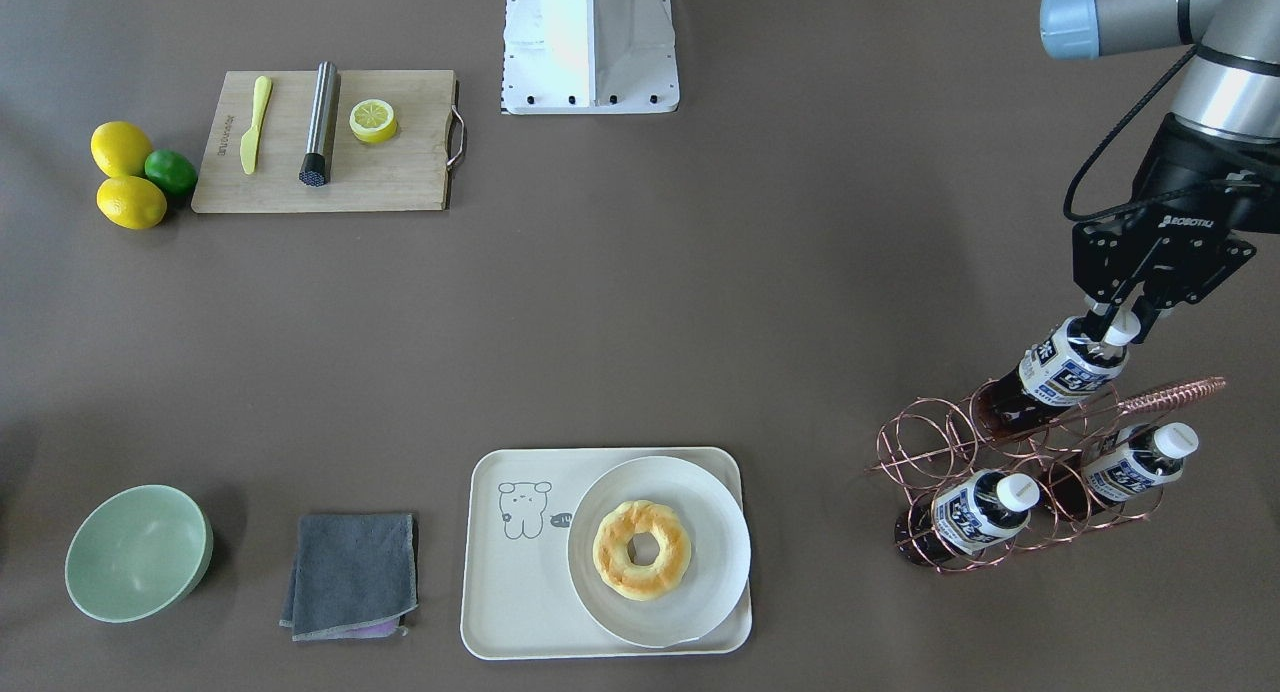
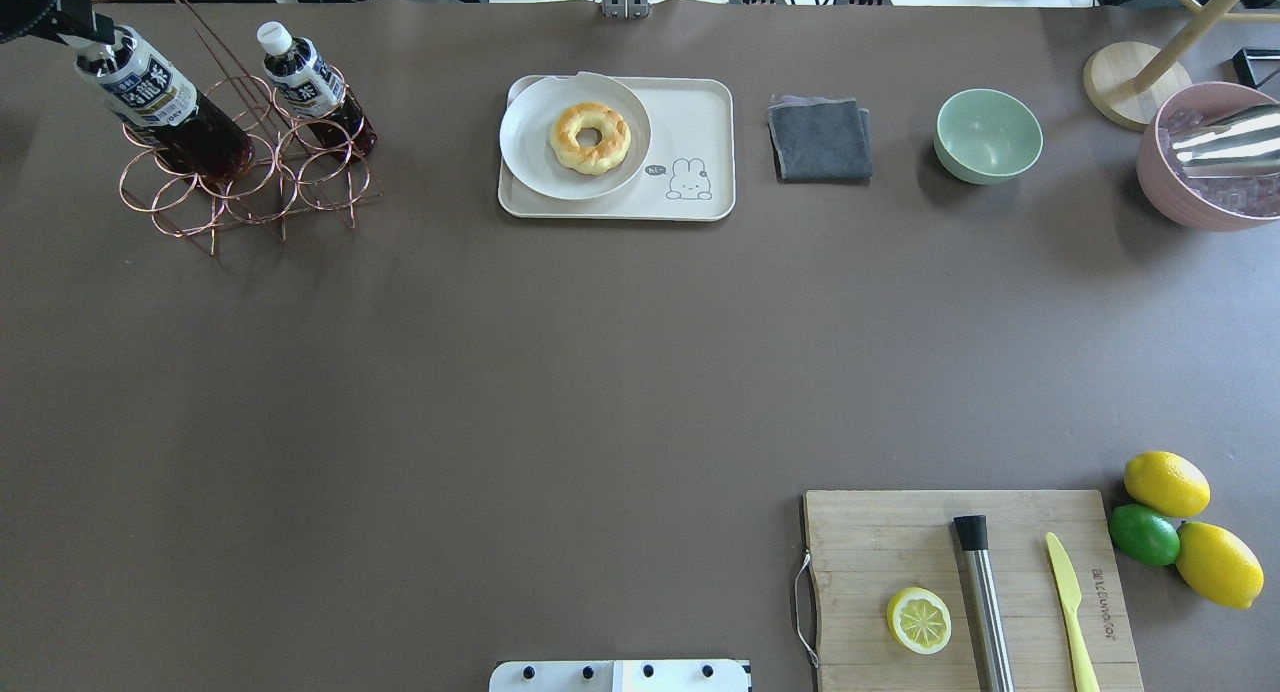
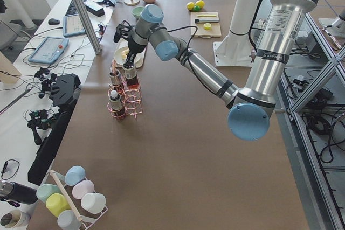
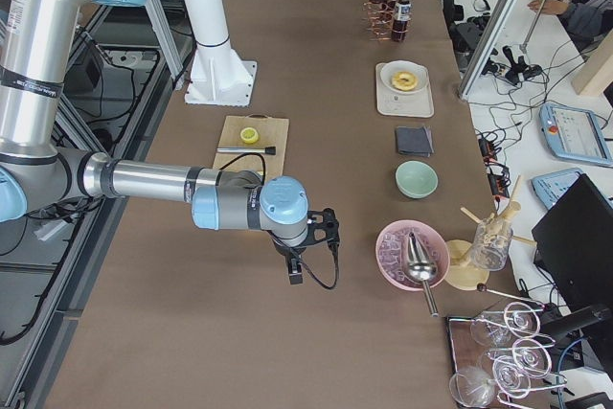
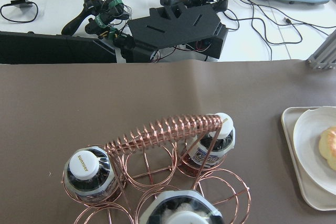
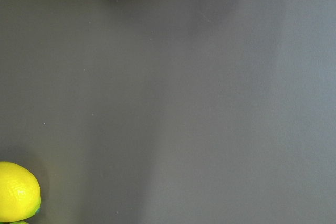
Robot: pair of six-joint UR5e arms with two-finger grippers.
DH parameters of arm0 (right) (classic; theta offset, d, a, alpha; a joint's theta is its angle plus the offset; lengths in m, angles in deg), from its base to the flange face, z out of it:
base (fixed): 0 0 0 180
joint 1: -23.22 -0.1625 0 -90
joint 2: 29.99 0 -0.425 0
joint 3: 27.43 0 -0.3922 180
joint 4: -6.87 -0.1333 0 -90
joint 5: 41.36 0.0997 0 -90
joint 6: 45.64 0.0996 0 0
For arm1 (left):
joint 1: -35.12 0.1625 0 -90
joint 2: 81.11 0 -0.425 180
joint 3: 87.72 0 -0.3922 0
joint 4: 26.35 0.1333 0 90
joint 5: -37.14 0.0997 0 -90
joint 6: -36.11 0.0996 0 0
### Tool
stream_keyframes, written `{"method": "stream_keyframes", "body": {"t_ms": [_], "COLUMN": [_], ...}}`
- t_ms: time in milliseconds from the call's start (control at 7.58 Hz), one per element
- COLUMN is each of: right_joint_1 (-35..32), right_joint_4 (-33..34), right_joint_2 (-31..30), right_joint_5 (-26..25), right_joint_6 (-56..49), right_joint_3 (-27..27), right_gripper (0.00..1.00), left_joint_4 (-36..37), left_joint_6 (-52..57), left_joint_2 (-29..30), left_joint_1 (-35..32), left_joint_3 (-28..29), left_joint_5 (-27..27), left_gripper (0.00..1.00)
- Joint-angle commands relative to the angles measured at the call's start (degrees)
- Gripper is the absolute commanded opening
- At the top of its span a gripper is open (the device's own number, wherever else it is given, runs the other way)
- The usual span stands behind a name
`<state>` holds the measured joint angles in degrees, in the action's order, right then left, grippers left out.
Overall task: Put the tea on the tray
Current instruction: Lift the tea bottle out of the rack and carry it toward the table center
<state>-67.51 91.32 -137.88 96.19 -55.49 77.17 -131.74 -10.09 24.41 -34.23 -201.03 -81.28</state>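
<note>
The left pincer [image 1: 1118, 330] stands over the copper wire rack [image 1: 930, 442], pointing down at a slant. Its two fingers are nearly together, one on each side of the white cap [image 1: 1124, 324] of the tea [image 1: 1062, 370]. They seem to press on the cap, though the contact itself is small in the front view. The tea hangs directly below the fingertips, tilted, with its dark lower end inside an upper ring of the rack.

Lower than the pincer, a second bottle [image 1: 978, 513] and a third bottle [image 1: 1135, 462] lie in the bottom rings. The tray [image 1: 520, 612] is well apart from the pincer, far to its right along the same table edge. It carries a round plate [image 1: 700, 592] with a doughnut [image 1: 641, 549], and its part with the bear drawing is bare.

The right pincer [image 4: 295, 273] hangs above the brown table, well apart from all this. It is fully open. Near it, a lemon [image 6: 16, 192] shows in the corner of its wrist camera.
</note>
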Motion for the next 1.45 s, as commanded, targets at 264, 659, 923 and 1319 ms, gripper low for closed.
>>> {"method": "stream_keyframes", "body": {"t_ms": [264, 659, 923, 1319], "right_joint_1": [2.7, 7.1, 9.6, 10.8], "right_joint_4": [-0.3, -8.1, -12.5, -12.7], "right_joint_2": [0.9, 1.1, 2.1, 2.7], "right_joint_5": [0.0, 0.0, 0.0, 0.1], "right_joint_6": [3.6, 12.9, 19.6, 20.3], "right_joint_3": [0.3, 0.3, 0.3, 0.6], "right_gripper": [1.00, 1.00, 1.00, 1.00], "left_joint_4": [28.8, 35.4, 37.0, 37.3], "left_joint_6": [-3.9, -18.7, -26.6, -33.1], "left_joint_2": [15.9, 25.6, 29.7, 33.7], "left_joint_1": [7.9, 25.7, 35.7, 46.2], "left_joint_3": [-9.0, -9.1, -5.7, 0.3], "left_joint_5": [4.2, 19.0, 28.3, 36.9], "left_gripper": [0.00, 0.00, 0.00, 0.00]}}
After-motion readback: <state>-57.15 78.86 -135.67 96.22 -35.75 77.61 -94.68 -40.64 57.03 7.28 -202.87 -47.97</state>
